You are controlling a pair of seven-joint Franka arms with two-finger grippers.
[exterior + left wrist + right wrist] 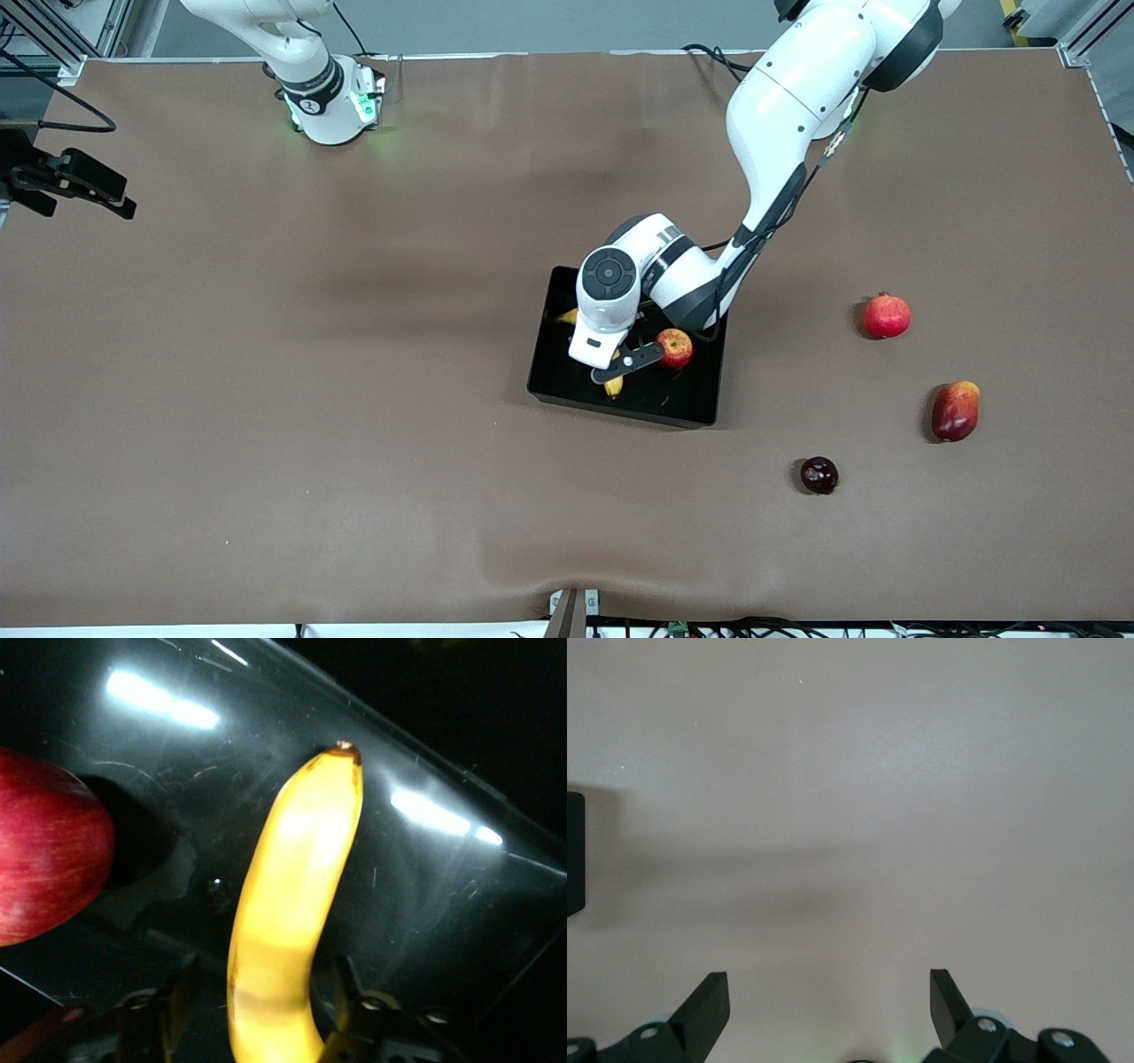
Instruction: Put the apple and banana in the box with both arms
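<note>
The black box [551, 368] lies mid-table, and the apple [675, 347] rests in it toward the left arm's end. The yellow banana [613, 385] lies on the box floor beside the apple, largely hidden under the left arm's hand. My left gripper [623, 365] is low inside the box. In the left wrist view the banana [292, 904] runs between the gripper's [263, 973] fingers [180, 979], with a gap on each side: open, straddling it. The apple [49, 855] sits just beside. My right gripper [830, 992] waits open over bare table at the right arm's end [106, 199].
Three loose fruits lie on the brown table toward the left arm's end: a plain red one with a crown tip [887, 316], an oblong red-orange one [955, 410], and a small dark one [819, 475] nearest the front camera.
</note>
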